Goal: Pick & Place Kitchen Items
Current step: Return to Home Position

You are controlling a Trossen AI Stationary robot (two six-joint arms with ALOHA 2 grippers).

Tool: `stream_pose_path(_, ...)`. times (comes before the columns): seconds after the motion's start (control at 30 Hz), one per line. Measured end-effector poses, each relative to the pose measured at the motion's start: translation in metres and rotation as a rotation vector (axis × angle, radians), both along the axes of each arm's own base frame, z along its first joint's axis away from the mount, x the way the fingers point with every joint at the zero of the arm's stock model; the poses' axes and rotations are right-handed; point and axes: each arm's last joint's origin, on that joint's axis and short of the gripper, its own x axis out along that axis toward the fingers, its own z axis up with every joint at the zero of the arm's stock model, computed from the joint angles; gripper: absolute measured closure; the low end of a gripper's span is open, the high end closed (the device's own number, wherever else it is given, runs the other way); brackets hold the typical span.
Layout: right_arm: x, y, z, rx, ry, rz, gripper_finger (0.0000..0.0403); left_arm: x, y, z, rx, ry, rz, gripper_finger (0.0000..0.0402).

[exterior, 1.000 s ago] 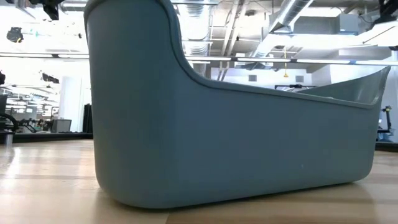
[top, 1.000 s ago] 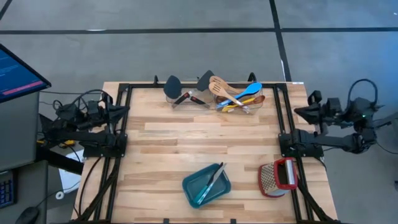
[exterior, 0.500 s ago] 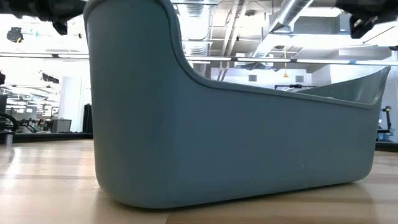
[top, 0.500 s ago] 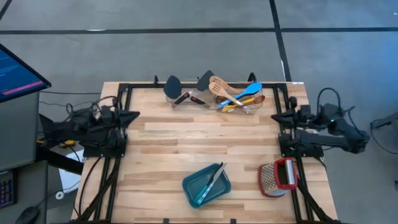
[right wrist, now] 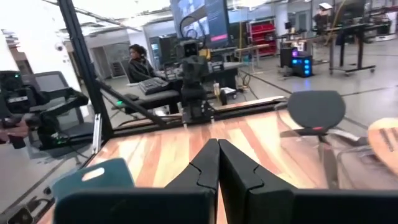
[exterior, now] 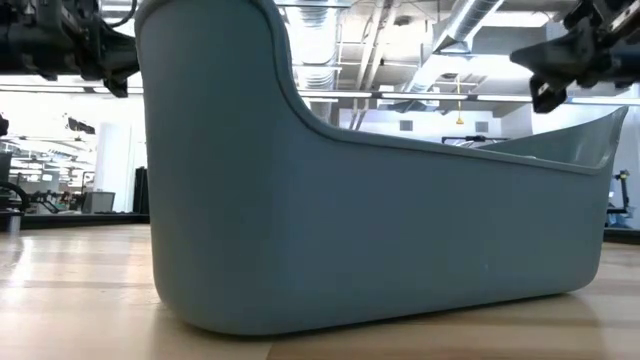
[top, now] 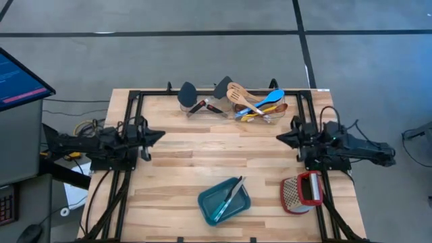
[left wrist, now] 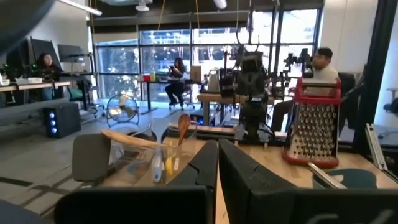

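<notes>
**Both grippers shut and away from the binned utensils**

Seen from above, a teal plastic bin (top: 209, 206) sat on the pale wooden worktop (top: 223, 152) with a slim grey tool (top: 231, 191) lying tilted inside it. Well beyond the teal bin, at the opposite edge, two clear plastic bins stood side by side. The left clear bin (top: 201, 110) held two black spatulas (top: 187, 91). The right clear bin (top: 273, 115) held the other slim long-handled utensils (top: 253, 104), including a pale slotted wooden spatula (top: 236, 93) and a blue spoon (top: 271, 98).

The left gripper (top: 156, 135) and the right gripper (top: 281, 138) pointed inward from opposite sides. Both were well apart from the teal bin, roughly between it and the clear bins.

The wrist views showed the fingers. Each pair was pressed together with nothing between them.

The left wrist view also showed that the red-handled metal box grater (left wrist: 314, 124), just beside the teal bin on the right arm's side, stood upright. Seated people showed in the room behind.

In the low view the teal bin's wall filled nearly everything. It hid the clear bins and the grater, leaving only dark arm parts in the upper corners.
</notes>
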Motion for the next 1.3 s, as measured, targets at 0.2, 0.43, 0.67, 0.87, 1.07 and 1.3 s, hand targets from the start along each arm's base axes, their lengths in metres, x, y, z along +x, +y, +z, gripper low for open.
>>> stream_pose_path(0.2,0.009,-0.001,-0.024,-0.003,0.0,0.008,0.0403,0.003,0.0,-0.01,-0.002,-0.04,-0.007,0.04)
stream_pose_path(0.43,0.015,-0.001,-0.044,-0.007,0.021,0.002,0.0403,0.005,-0.001,-0.015,-0.002,-0.027,-0.006,0.04)
stream_pose_path(0.67,0.015,-0.002,-0.045,-0.078,0.022,-0.002,0.0403,0.006,-0.001,-0.018,0.001,-0.004,-0.006,0.04)
stream_pose_path(0.87,0.015,-0.002,-0.045,-0.034,0.022,-0.017,0.0403,0.005,0.001,-0.019,-0.003,0.008,0.038,0.04)
stream_pose_path(1.07,0.015,-0.003,-0.046,0.174,0.015,-0.051,0.0403,0.006,0.001,-0.02,-0.003,0.018,0.072,0.04)
stream_pose_path(1.3,0.015,-0.003,-0.046,0.182,0.015,-0.052,0.0403,0.006,0.001,-0.02,-0.003,0.021,0.074,0.04)
